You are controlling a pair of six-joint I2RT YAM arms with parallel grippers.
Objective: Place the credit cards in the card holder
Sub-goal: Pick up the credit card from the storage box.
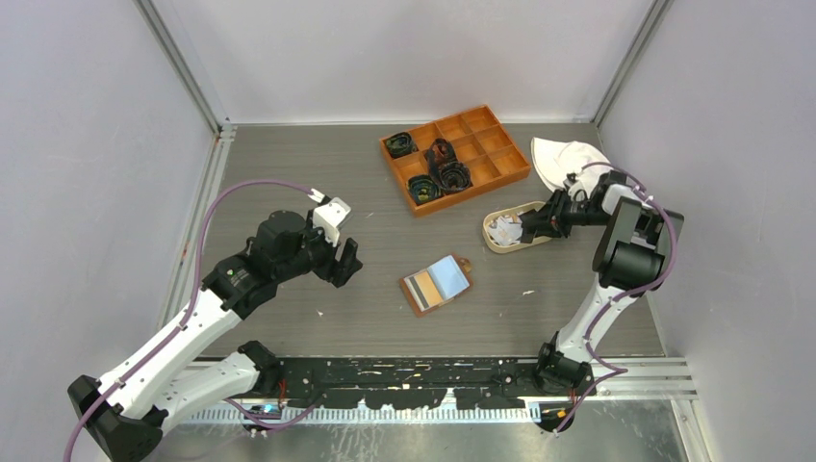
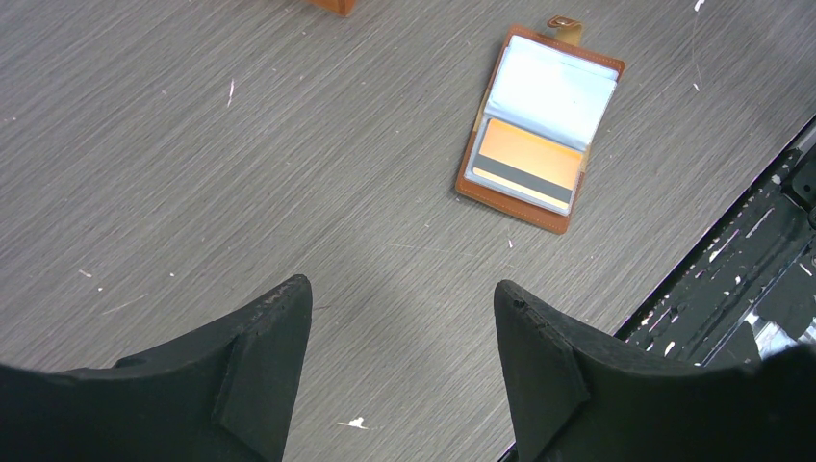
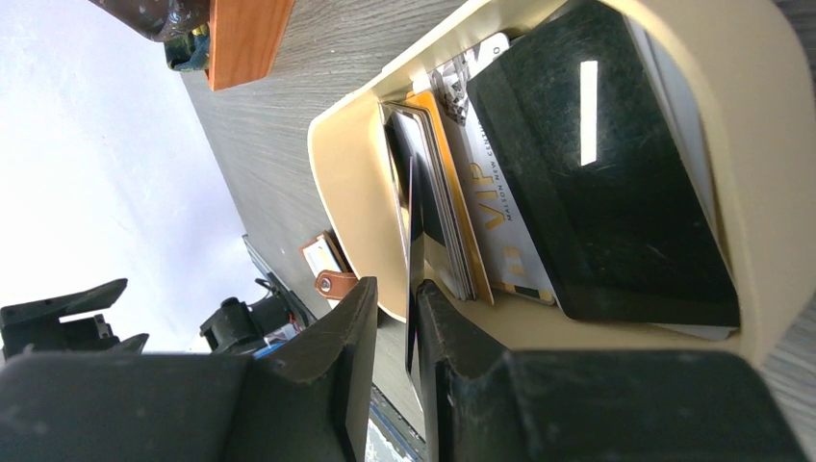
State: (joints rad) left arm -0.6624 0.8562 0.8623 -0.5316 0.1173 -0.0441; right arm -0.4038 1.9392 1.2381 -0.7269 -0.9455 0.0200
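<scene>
Closest to the lens, the right tool (image 3: 396,284) is seen with its two black fingers drawn narrow about a thin dark card (image 3: 412,212), which stands edge-on between them. The card is laid against one finger while a slit shows at the other, so it cannot be told whether it is clamped or merely straddled. Its far end is set among the credit cards (image 3: 481,221) stacked in the beige tray (image 3: 346,183). A glossy black card (image 3: 616,173) is spread beside a pale one lettered VIP.

From above, the tray is found at 2 o'clock from the card holder (image 1: 435,285), apart from it. The card holder is laid open on the counter (image 1: 289,173) near the middle, its snap tab toward 1 o'clock. An orange card (image 2: 529,154) with a dark stripe is seen in one half, pale bluish sleeves (image 2: 558,87) over the other.

The left tool (image 1: 344,262) is hung at 9 o'clock from the holder, released, jaws wide, nothing between them. An orange compartment box (image 1: 481,123) with dark coiled items is placed at 12 o'clock, and a white cloth (image 1: 568,159) lies beyond the tray.
</scene>
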